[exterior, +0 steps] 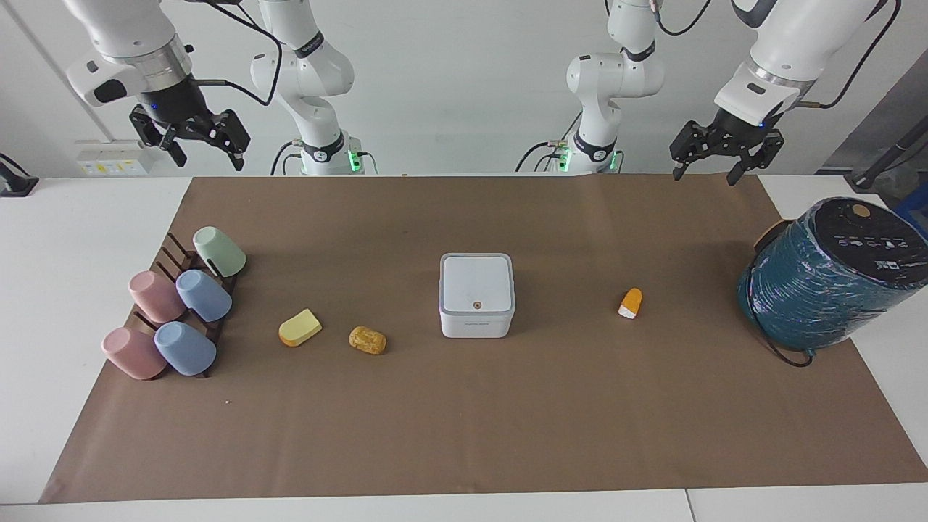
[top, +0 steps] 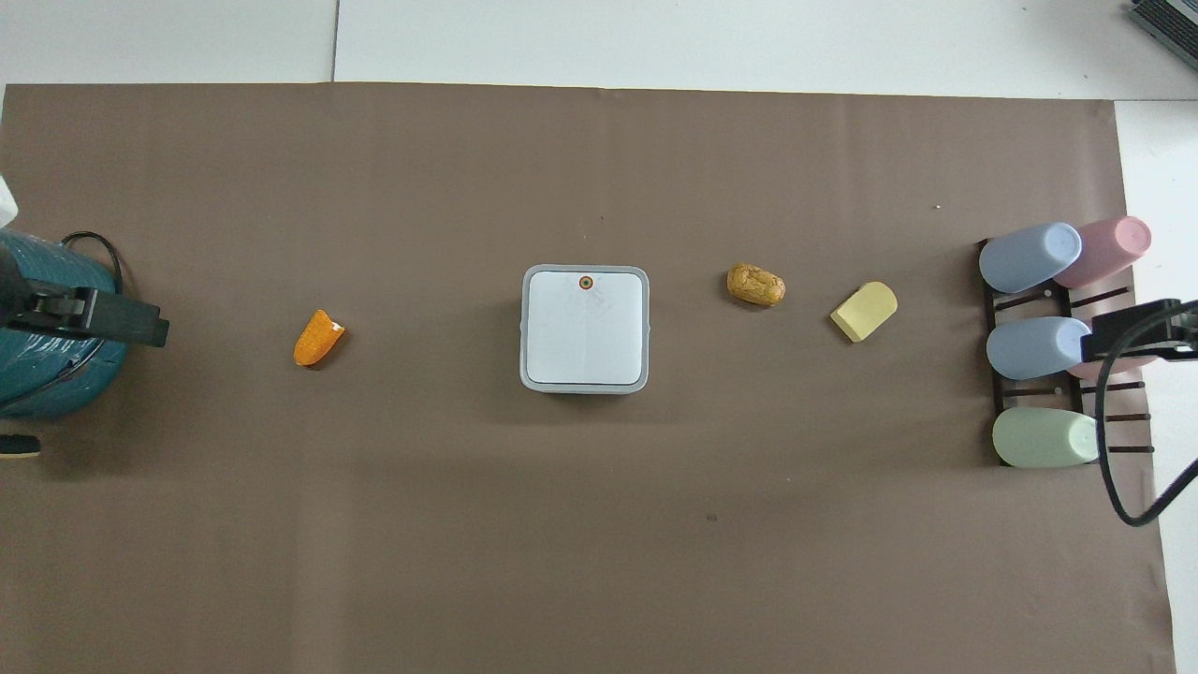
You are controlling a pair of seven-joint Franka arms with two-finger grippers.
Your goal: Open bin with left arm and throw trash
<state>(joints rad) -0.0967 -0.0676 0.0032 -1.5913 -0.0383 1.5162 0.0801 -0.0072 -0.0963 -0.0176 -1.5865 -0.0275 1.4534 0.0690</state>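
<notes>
The white square bin (exterior: 477,293) stands shut in the middle of the brown mat, its orange dot on the lid edge farther from the robots; it also shows in the overhead view (top: 585,328). The pale yellow wedge (exterior: 300,328) (top: 864,312) and the golden-brown nugget (exterior: 367,340) (top: 755,285) lie toward the right arm's end. The orange-and-white chunk (exterior: 631,303) (top: 318,338) lies toward the left arm's end. My left gripper (exterior: 705,174) hangs open and empty, high over the teal wrapped cylinder. My right gripper (exterior: 208,156) hangs open and empty, high at its own end.
A big teal wrapped cylinder (exterior: 830,272) (top: 42,337) with a black cable stands at the left arm's end. Several pastel cups lie on a dark rack (exterior: 181,304) (top: 1048,346) at the right arm's end. The brown mat (exterior: 464,420) covers most of the table.
</notes>
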